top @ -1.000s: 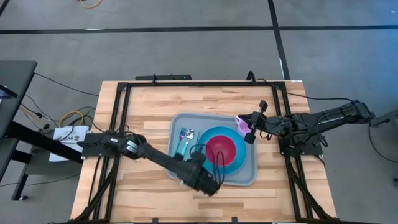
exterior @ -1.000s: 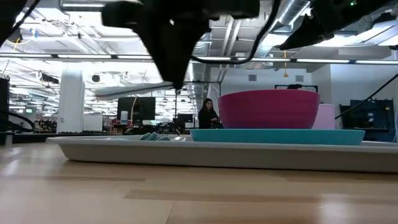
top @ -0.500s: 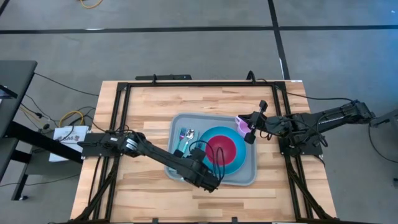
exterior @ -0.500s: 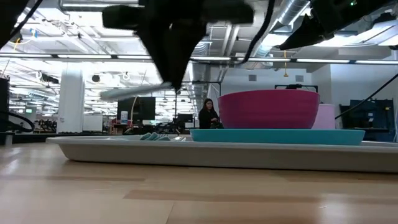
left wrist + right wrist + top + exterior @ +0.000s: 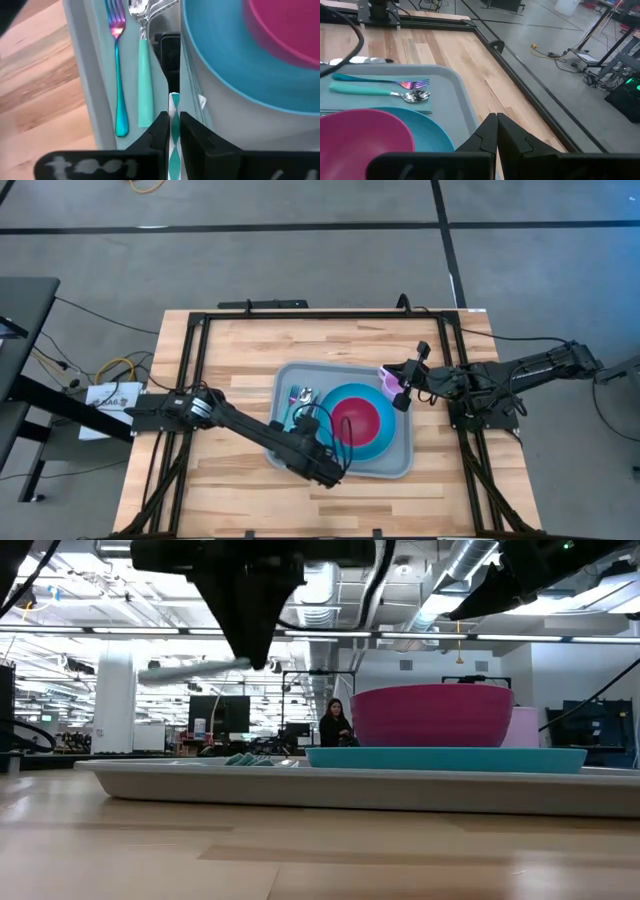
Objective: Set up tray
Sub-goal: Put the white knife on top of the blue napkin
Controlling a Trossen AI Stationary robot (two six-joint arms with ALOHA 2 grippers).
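Note:
The grey-blue tray (image 5: 402, 464) lies mid-table. It carries a blue plate (image 5: 385, 432) with a magenta bowl (image 5: 355, 418). At its left end a fork (image 5: 116, 75) and a teal-handled spoon (image 5: 144, 75) lie on a teal napkin (image 5: 131, 60). My left gripper (image 5: 325, 471) hovers above the tray's near left part, shut on a table knife. In the low view the knife (image 5: 190, 667) juts out roughly level toward the left. My right gripper (image 5: 401, 397) hangs shut with nothing in it over the tray's far right corner. My left gripper pinches the knife (image 5: 174, 131) between its two fingers, which slant steeply down from above. The knife runs crosswise through the jaws, and its blade points to the table's far side. It is lifted clear of the tray, nearly level.
A pink cup (image 5: 387, 380) stands at the tray's far right corner, close under my right gripper. A black frame (image 5: 300, 316) runs round the wooden tabletop. Bare wood (image 5: 220, 380) lies left of the tray and in front of it. A person (image 5: 333, 724) stands far off in the room.
My left gripper has moved toward the table's left edge and slightly up, rolling at the wrist while staying shut on the knife. The knife has gone along, rising and turning from a slant to nearly level. The right arm has kept still.

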